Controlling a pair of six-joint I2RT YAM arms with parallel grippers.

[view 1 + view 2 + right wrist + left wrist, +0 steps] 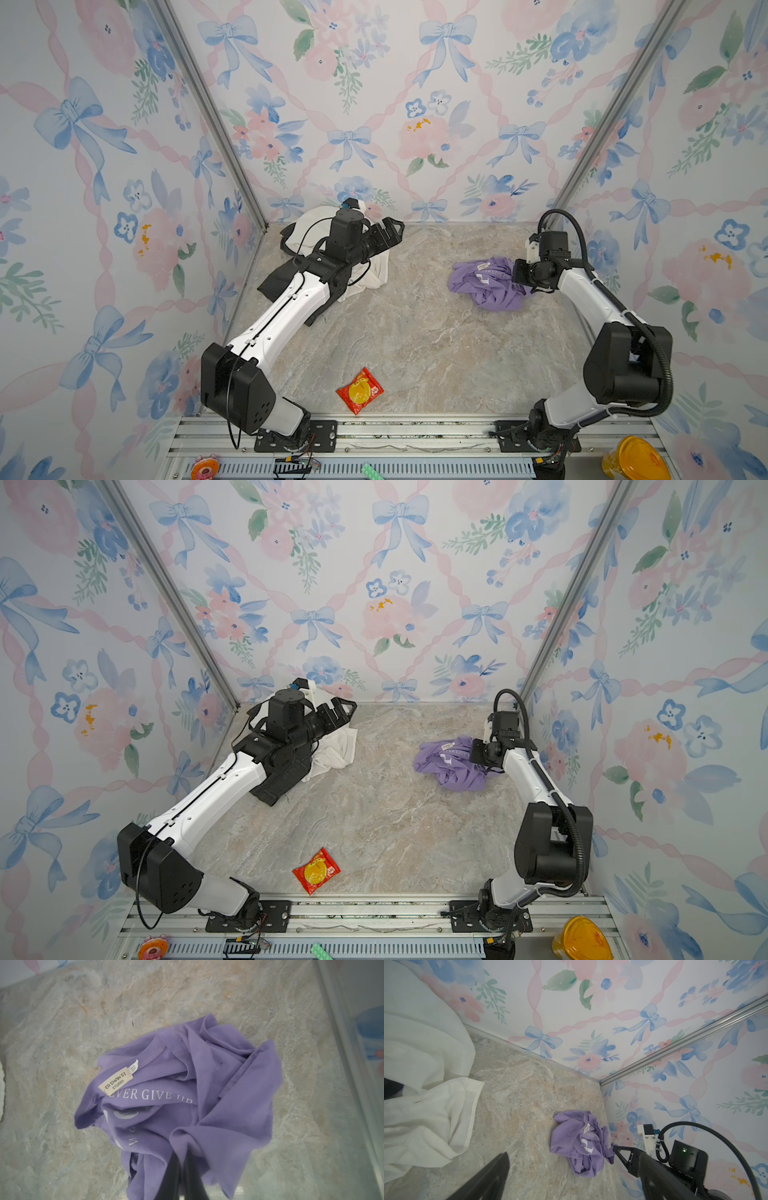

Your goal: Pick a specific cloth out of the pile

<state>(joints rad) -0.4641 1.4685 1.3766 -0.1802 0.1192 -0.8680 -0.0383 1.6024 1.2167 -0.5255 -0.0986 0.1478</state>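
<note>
Nearest the front edge, well apart from both hands, a red snack packet (359,390) lies on the marbled surface (415,332). Farther back, the right hand (182,1156) holds its two fingers nearly together, pinching a raised fold of the lavender T-shirt (207,1088). The shirt lies crumpled on the surface just ahead of that hand, near the right wall and well apart from the pile (336,750), with its cream neck label (116,1083) and white "NEVER GIVE UP" lettering facing up. Farthest back, the left hand (390,232) hangs wide open and empty above the pile, where a cream-white garment (376,270) and a black garment (276,282) are heaped beneath it in the back left corner.
</note>
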